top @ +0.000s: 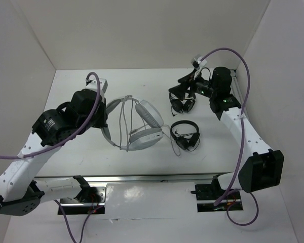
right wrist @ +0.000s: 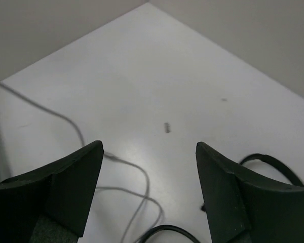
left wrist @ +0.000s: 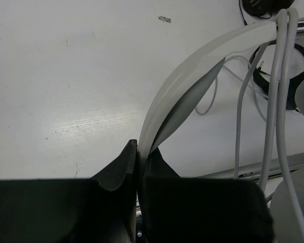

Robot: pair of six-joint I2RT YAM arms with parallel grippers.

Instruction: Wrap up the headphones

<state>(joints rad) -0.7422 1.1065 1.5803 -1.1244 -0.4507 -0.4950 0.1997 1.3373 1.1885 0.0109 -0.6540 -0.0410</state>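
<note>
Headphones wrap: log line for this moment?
left jaws: shut on headband of grey headphones | right jaws: open, near black headphones | cable: draped over headband

Headphones [left wrist: 187, 81] earcups partly off-frame, L wrist.

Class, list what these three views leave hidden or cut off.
Top view: its own arm hides how the left pincer clamps the headphones.
Right wrist view: the thin cable leaves the frame at both ends, beside the open right pincer; plug unseen.
Top view: the two black headphones are too small to trace their cords.
</note>
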